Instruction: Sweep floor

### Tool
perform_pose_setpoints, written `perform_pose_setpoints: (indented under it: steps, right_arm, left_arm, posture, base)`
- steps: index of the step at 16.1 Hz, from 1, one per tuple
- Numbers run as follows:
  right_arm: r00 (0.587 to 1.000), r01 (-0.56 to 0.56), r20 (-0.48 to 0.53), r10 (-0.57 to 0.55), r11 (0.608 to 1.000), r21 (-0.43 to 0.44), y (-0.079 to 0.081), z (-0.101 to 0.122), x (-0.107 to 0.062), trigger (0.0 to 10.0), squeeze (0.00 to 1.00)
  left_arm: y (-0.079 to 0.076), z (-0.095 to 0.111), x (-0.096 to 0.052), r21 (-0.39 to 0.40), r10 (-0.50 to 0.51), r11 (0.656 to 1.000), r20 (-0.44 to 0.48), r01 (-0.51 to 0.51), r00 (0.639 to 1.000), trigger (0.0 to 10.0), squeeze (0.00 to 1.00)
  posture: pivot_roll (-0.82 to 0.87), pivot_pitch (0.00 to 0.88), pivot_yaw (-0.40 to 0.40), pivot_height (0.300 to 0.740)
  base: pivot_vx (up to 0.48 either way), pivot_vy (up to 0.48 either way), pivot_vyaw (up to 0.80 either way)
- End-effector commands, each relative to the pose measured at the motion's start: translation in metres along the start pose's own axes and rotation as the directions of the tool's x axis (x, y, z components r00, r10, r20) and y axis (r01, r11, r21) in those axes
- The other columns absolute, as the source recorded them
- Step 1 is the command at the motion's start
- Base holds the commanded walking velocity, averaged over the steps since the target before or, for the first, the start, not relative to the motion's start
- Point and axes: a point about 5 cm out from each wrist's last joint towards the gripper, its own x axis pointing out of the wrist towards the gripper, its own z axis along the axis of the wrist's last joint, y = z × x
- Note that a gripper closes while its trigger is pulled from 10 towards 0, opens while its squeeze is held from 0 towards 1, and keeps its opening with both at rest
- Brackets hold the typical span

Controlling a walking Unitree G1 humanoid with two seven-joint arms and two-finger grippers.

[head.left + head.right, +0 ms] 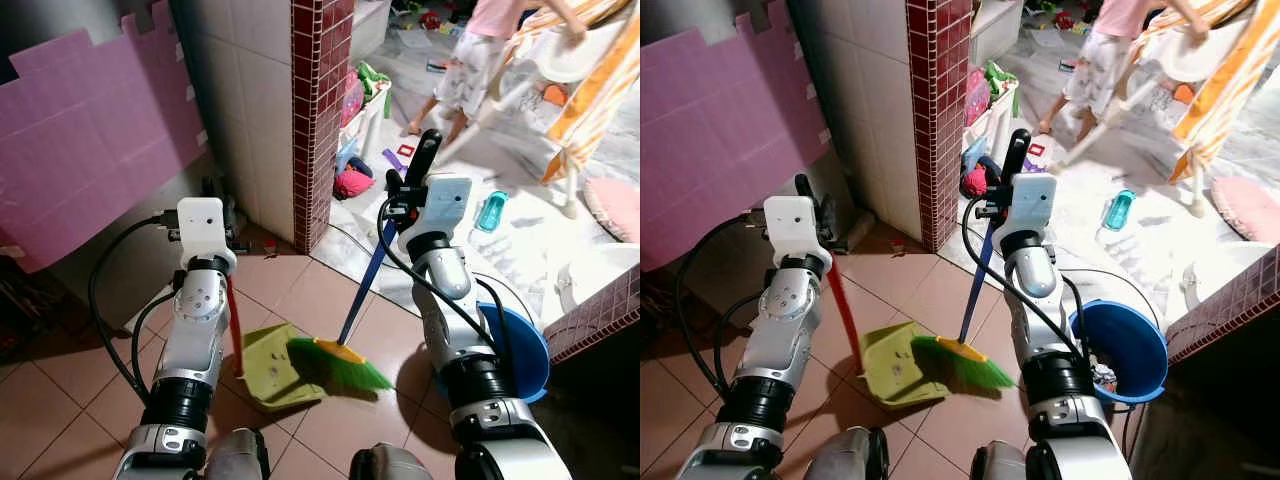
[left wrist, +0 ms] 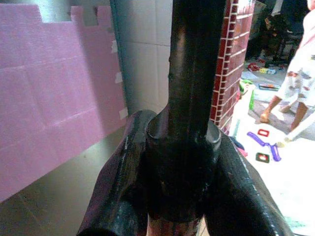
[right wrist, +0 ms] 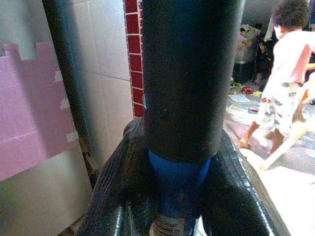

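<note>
The right gripper (image 1: 415, 178) is seen in the left eye view clamped on the upper handle of the broom (image 1: 352, 322), whose green bristles rest on the tiled floor (image 1: 300, 290) at about 6 o'clock, touching the dustpan (image 1: 268, 365); the left gripper (image 1: 215, 228) is closed on the dustpan's red handle. In the right eye view a blue bucket (image 1: 1127, 345) is seen at 4 o'clock. Both tools are judged light and stiff, best held high on their handles. In the right wrist view a label (image 3: 167, 227) is seen on the blue shaft, unreadable.
</note>
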Motion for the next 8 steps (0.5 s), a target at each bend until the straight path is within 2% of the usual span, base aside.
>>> perform_pose_setpoints:
  steps: [1, 3, 6, 8]
  right_arm:
    - [1.000, 0.001, 0.025, -0.001, 1.000, -0.008, 0.000, 0.006, 0.001, 10.0, 0.00]
    - [1.000, -0.001, 0.018, 0.001, 1.000, -0.004, 0.000, 0.003, -0.001, 10.0, 0.00]
    - [1.000, 0.001, -0.001, -0.001, 1.000, -0.009, -0.002, -0.002, -0.006, 10.0, 0.00]
    - [0.999, 0.010, -0.034, -0.010, 1.000, -0.020, -0.004, -0.010, -0.013, 10.0, 0.00]
  left_arm:
    - [-0.001, 0.018, 0.002, -0.006, -0.009, 1.000, 0.089, 0.009, 0.996, 10.0, 0.00]
    - [-0.002, 0.019, 0.003, -0.013, -0.010, 1.000, 0.091, 0.012, 0.996, 10.0, 0.00]
    - [-0.001, 0.018, 0.002, -0.024, -0.005, 1.000, 0.079, 0.007, 0.997, 10.0, 0.00]
    - [0.000, 0.013, -0.001, -0.040, 0.000, 0.999, 0.046, 0.002, 0.999, 10.0, 0.00]
  posture:
    - [-0.08, 0.056, -0.040, 0.740]
    - [-0.08, 0.056, -0.040, 0.740]
    - [-0.08, 0.053, -0.037, 0.740]
    - [-0.08, 0.053, -0.037, 0.740]
  base:
    - [0.412, 0.000, 0.00]
    - [0.427, 0.000, 0.00]
    - [0.403, 0.260, 0.00]
    - [0.266, 0.401, 0.00]
